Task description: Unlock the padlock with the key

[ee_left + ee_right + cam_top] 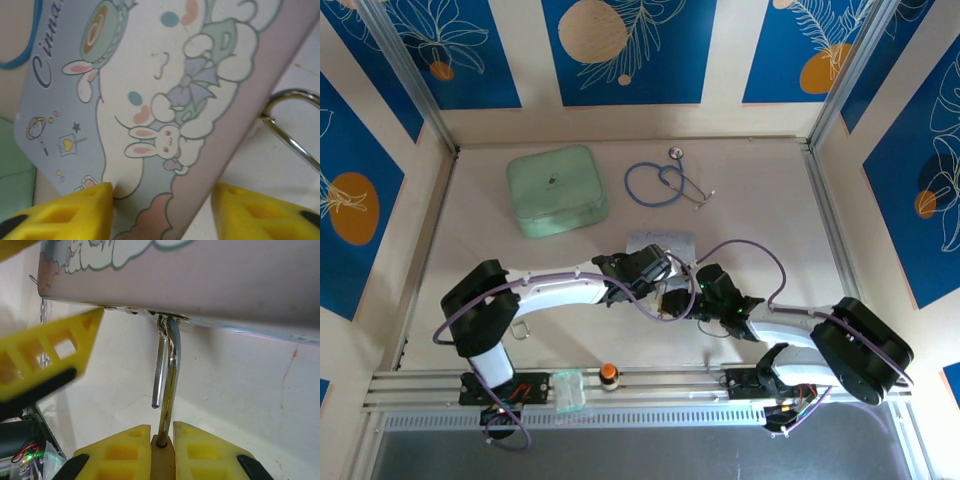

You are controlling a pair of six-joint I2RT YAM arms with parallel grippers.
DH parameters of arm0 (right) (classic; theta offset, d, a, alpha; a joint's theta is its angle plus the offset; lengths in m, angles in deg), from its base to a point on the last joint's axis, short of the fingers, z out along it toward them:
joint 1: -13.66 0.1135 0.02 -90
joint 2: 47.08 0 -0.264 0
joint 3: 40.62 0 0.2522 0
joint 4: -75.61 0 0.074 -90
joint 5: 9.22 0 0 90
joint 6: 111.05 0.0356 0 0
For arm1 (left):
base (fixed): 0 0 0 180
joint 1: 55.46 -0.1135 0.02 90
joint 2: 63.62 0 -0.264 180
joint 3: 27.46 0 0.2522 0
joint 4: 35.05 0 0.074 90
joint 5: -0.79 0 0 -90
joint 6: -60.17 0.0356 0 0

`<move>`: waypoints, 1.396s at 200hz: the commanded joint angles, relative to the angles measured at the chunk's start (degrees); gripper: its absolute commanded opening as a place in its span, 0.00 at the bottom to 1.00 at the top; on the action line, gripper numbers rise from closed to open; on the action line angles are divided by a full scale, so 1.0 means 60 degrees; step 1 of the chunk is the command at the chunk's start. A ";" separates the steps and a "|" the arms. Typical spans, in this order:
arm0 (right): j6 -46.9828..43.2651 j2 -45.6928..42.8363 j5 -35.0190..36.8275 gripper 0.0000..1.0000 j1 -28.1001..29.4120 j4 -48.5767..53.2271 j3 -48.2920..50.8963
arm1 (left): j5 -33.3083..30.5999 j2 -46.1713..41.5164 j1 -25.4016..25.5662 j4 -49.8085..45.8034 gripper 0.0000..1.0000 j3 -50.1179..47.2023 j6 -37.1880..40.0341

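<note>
The pale table (770,200) carries a mint-green square tin (556,190) at the far left and a blue-tubed stethoscope (665,183) just right of it. A pale blue cartoon tin (660,243) lies near the middle. A bent wire clip (522,329) lies near left, and an orange-capped bottle (609,376) stands at the near edge.

The padlock (162,465) has a small brass-gold body pinched between the fingers of the right hand (162,432), near the middle of the tabletop (770,200). Its thin silver shackle (171,370) rises to hook a fitting on the pale tin's (225,285) edge; the short leg hangs free of the body.
</note>
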 commanded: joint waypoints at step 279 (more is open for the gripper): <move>0.2803 0.0699 0.2201 0.09 -0.1488 -0.1952 0.0271 | 0.0607 0.1367 0.0677 -0.0283 0.30 -0.0557 -0.0744</move>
